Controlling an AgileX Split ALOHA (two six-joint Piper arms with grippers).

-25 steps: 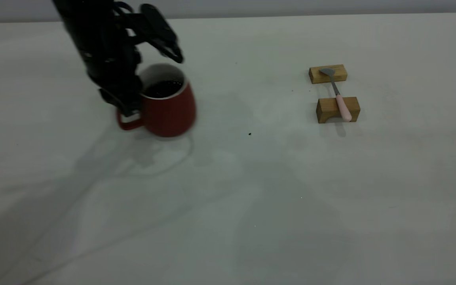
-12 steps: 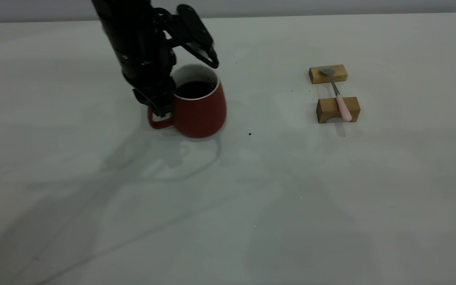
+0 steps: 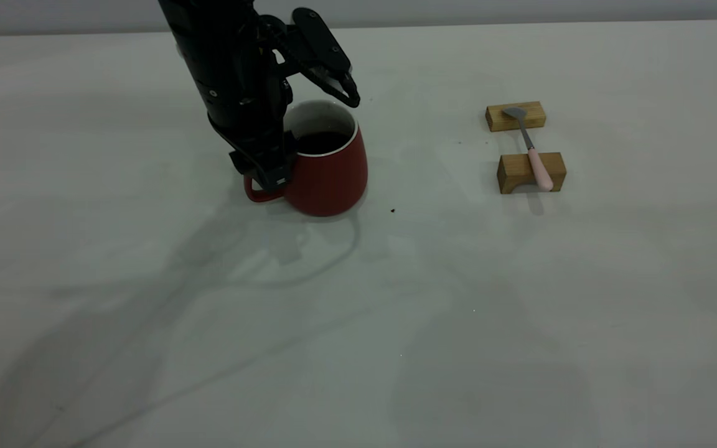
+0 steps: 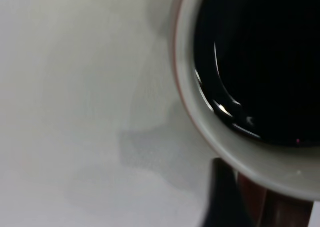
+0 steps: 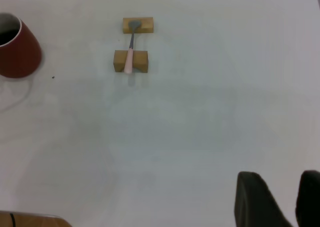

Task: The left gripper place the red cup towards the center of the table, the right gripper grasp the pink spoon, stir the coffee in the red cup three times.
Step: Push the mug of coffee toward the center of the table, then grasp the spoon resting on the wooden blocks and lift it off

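The red cup (image 3: 327, 171) is shown standing upright on the pale surface (image 3: 358, 323), left of the middle in the exterior view, with its loop handle (image 3: 259, 191) turned toward the left arm. The left gripper (image 3: 271, 177) is seen opening at that handle, one black finger reaching down over it, while the rest of the black arm rises behind the cup's rim. Dark coffee (image 3: 321, 142) is visible inside the white interior; in the left wrist view the coffee (image 4: 260, 62) fills the upper right of the picture, ringed by the white rim (image 4: 235, 152).

The pink spoon (image 3: 531, 149) is laid across two small wooden blocks, well apart from the cup toward the right: its grey bowl rests on the far block (image 3: 515, 116) and its pink handle on the near block (image 3: 531, 172). A tiny dark speck (image 3: 393, 211) is seen on the surface just right of the cup.

The right gripper (image 5: 280, 199) is held high above bare surface, far from the spoon (image 5: 130, 49) and the cup (image 5: 17, 49); its two dark fingers are seen slightly parted, with nothing between them
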